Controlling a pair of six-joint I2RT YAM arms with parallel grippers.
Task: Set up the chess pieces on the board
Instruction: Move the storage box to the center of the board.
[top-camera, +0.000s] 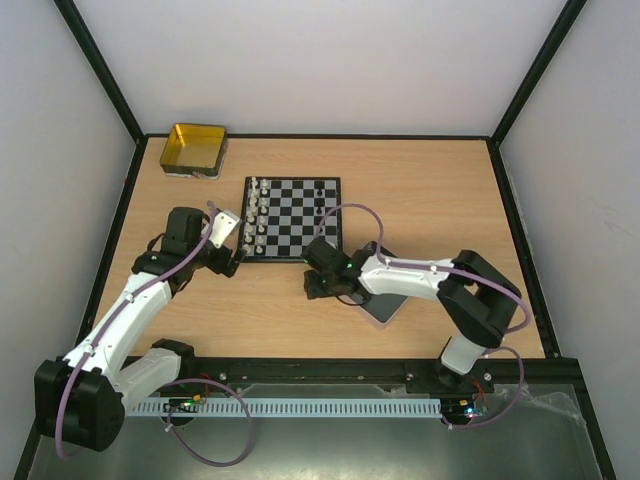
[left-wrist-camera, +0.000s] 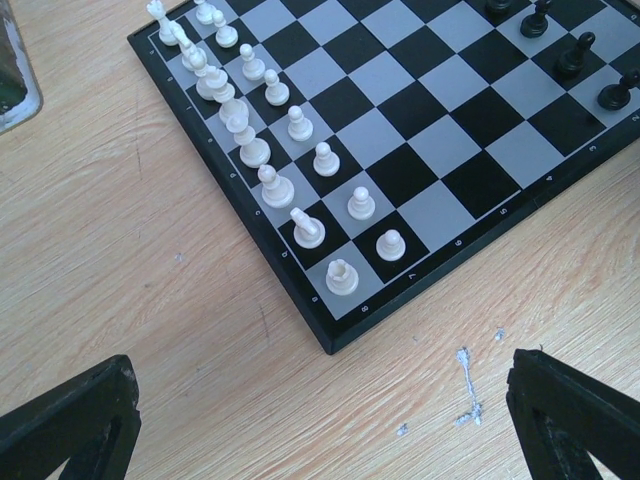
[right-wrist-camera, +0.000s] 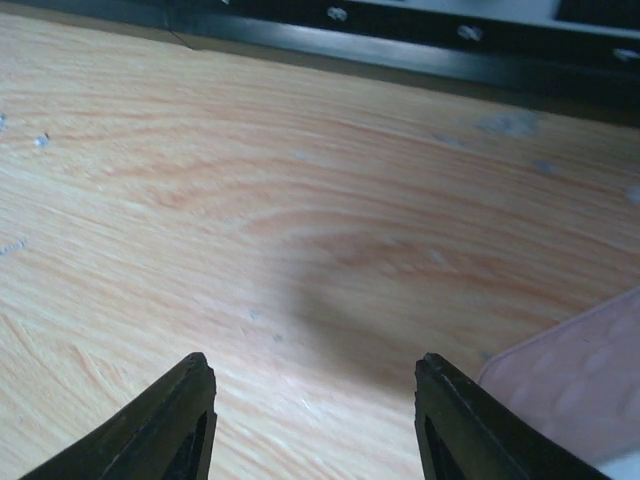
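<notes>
The board (top-camera: 292, 217) lies at the table's middle; in the left wrist view its near corner (left-wrist-camera: 340, 335) shows. Whitish chess pieces (left-wrist-camera: 270, 180) stand in two rows along its left side (top-camera: 256, 212). A few black pieces (left-wrist-camera: 575, 55) stand at its right side (top-camera: 318, 198). My left gripper (top-camera: 226, 264) hovers over bare wood just off the board's near-left corner, open and empty (left-wrist-camera: 320, 430). My right gripper (top-camera: 320, 282) is low over the wood in front of the board's near-right corner, open and empty (right-wrist-camera: 315, 400).
A yellow tin (top-camera: 193, 148) stands at the back left. A dark grey flat tray (top-camera: 385, 303) lies under the right arm; its corner shows in the right wrist view (right-wrist-camera: 580, 370). A black rail (right-wrist-camera: 400, 45) runs along the near table edge. White scuffs (left-wrist-camera: 466, 385) mark the wood.
</notes>
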